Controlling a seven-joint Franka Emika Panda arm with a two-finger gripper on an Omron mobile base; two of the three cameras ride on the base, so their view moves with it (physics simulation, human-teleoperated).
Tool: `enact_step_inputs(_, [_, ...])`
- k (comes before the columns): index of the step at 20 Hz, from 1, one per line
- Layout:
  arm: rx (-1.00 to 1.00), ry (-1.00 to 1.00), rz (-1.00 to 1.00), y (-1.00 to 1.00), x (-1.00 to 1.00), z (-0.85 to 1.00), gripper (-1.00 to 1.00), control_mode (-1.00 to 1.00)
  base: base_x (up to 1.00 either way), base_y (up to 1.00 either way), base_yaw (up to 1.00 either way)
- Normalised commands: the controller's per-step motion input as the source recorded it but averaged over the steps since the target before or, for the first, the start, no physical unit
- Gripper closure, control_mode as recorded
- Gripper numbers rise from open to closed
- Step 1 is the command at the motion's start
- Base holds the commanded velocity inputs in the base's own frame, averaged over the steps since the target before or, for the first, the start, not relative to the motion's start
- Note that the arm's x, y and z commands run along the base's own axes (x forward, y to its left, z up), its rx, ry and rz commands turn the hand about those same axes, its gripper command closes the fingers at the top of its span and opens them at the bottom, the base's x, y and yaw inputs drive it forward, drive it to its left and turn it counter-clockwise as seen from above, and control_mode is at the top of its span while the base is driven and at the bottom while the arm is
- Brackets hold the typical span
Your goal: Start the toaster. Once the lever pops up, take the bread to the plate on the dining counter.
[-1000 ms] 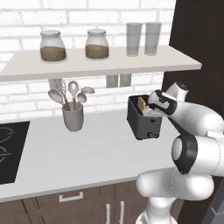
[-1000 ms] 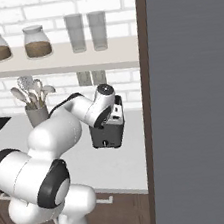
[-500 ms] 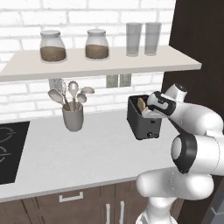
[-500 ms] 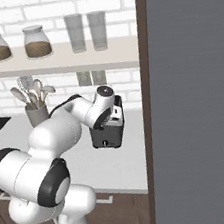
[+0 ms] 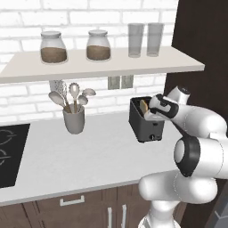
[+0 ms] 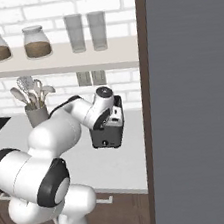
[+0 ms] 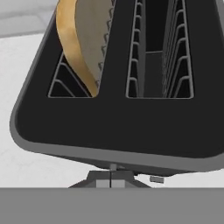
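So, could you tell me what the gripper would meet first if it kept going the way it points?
Probably the toaster: the shut gripper sits just above its near top edge, though depth is unclear.

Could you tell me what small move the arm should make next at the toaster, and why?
Probably press straight down on the lever. The shut end effector sits at the front edge of the toaster, and the bread stands high out of its slot, so toasting looks unstarted.
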Motion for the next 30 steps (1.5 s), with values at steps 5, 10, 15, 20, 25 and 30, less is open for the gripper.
enact_step_inputs(5, [0.00,0.00,0.00,0.08,-0.33,-0.75,1.00,-1.00,0.00,0.00,0.00])
enact_step_inputs(10, [0.00,0.00,0.00,0.15,-0.17,-0.71,1.00,-1.00,0.00,0.00,0.00])
enact_step_inputs(15, [0.00,0.00,0.00,0.08,0.00,-0.48,1.00,-1.00,0.00,0.00,0.00])
enact_step_inputs(20, [0.00,0.00,0.00,0.02,0.00,-0.38,1.00,-1.00,0.00,0.00,0.00])
enact_step_inputs(25, [0.00,-0.01,0.00,0.00,-0.07,0.24,1.00,-1.00,0.00,0.00,0.00])
enact_step_inputs(30, [0.00,0.00,0.00,0.00,-0.20,0.62,1.00,-1.00,0.00,0.00,0.00])
